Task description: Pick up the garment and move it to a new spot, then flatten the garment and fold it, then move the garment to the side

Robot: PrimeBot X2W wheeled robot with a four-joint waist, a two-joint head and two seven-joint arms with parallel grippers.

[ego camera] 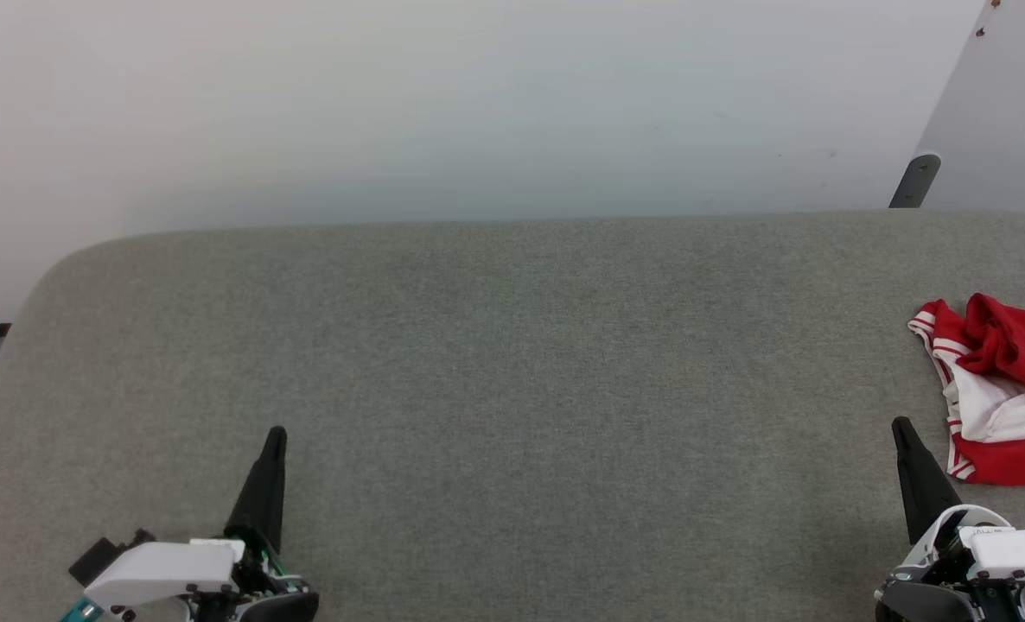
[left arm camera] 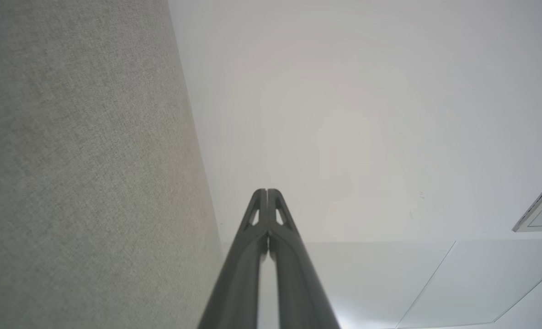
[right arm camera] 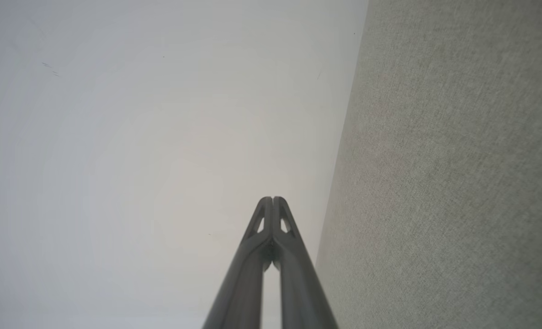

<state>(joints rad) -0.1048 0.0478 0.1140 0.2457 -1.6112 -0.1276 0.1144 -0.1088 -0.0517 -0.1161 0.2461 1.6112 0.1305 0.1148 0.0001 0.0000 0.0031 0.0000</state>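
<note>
The crumpled red-and-white garment [ego camera: 1009, 389] lies at the grey tabletop's [ego camera: 512, 389] right edge, near the right gripper [ego camera: 900, 425]. Right and left gripper [ego camera: 277, 432] fingers are pressed together, empty.

The garment [ego camera: 1001, 389] lies at the padded table's [ego camera: 512, 363] right edge, just beyond the right gripper [ego camera: 900, 425]. The left gripper [ego camera: 276, 434] is well apart, at the near left. A wall [ego camera: 478, 104] stands behind the table.

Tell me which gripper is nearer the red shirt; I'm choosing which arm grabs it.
Right. The right gripper sits close beside the garment, not touching; the left gripper lies far to its left.
</note>
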